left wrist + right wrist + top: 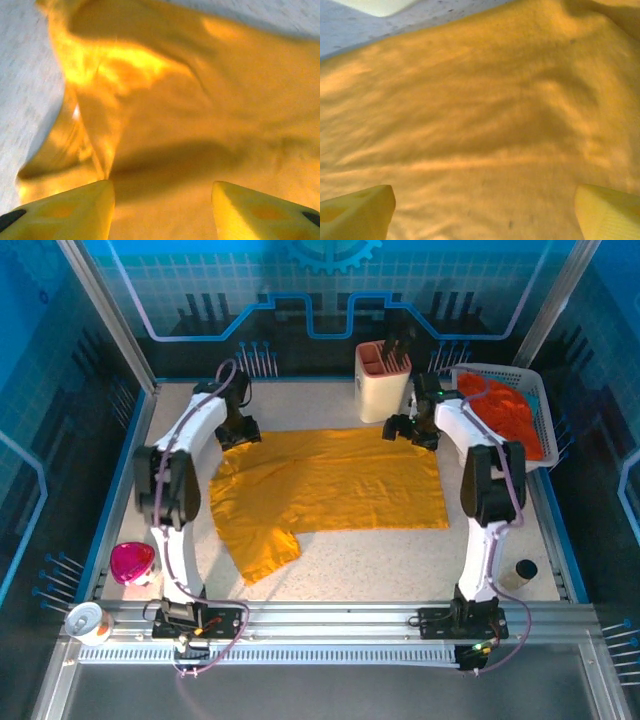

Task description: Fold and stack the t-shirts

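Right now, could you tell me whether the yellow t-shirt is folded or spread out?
Spread out: the yellow t-shirt lies flat and wide across the table, one sleeve sticking out.

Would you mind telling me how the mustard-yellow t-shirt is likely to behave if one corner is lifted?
Probably floppy: the mustard-yellow t-shirt lies flat with soft wrinkles, so a lifted corner would likely drape and sag. Its sleeve would probably dangle. Pushed, it seems likelier to bunch than slide whole, given the folds bunched by the left gripper.
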Tool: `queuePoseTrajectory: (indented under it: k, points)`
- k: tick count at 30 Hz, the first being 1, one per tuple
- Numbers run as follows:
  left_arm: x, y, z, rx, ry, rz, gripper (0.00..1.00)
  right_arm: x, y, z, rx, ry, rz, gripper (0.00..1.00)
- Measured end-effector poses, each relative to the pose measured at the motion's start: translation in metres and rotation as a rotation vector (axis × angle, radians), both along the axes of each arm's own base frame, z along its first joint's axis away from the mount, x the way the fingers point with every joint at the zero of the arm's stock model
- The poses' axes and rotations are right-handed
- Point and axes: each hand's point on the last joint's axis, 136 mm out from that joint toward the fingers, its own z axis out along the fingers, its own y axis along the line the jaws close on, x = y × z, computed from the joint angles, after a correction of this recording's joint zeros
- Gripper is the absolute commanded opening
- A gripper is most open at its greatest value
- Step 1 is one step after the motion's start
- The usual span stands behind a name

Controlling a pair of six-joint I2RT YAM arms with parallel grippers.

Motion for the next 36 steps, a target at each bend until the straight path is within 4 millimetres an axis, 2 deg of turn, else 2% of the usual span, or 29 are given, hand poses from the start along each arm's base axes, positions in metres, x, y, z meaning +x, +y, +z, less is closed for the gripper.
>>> queuePoseTrajectory:
  k: [3, 5, 6, 8, 10, 12, 16, 20, 24, 32, 36]
  points:
    - [-0.047, -0.012, 0.035, -0.037, -0.079, -0.016, 0.54, -0.029, -0.001, 0.036, 0.020, -0.069, -0.002, 1.00]
    - [-0.083, -0.018, 0.039, -0.088, -0.100, -0.006, 0.54, -0.055, -0.004, 0.044, 0.035, -0.085, -0.020, 1.00]
    - [-0.102, -0.019, 0.034, -0.114, -0.090, 0.005, 0.54, -0.070, -0.006, 0.043, 0.049, -0.084, -0.030, 1.00]
    - [-0.141, -0.021, 0.012, -0.150, -0.038, 0.034, 0.54, -0.099, -0.013, 0.032, 0.067, -0.050, -0.062, 0.97]
    - [-0.185, -0.025, -0.017, -0.169, 0.045, 0.055, 0.54, -0.132, -0.025, 0.009, 0.063, 0.016, -0.109, 0.94]
    - [-0.221, -0.032, -0.035, -0.185, 0.101, 0.068, 0.54, -0.155, -0.038, -0.010, 0.051, 0.076, -0.152, 0.88]
    - [-0.266, -0.043, -0.049, -0.245, 0.113, 0.106, 0.53, -0.187, -0.062, -0.039, 0.037, 0.165, -0.238, 0.80]
    - [-0.295, -0.048, -0.067, -0.275, 0.147, 0.156, 0.53, -0.206, -0.071, -0.060, 0.041, 0.217, -0.287, 0.76]
    - [-0.316, -0.050, -0.088, -0.261, 0.222, 0.203, 0.52, -0.215, -0.070, -0.070, 0.050, 0.240, -0.296, 0.73]
    - [-0.318, -0.060, -0.109, -0.264, 0.250, 0.255, 0.48, -0.210, -0.076, -0.079, 0.053, 0.236, -0.320, 0.65]
    - [-0.319, -0.058, -0.113, -0.238, 0.276, 0.280, 0.41, -0.210, -0.078, -0.080, 0.047, 0.242, -0.321, 0.58]
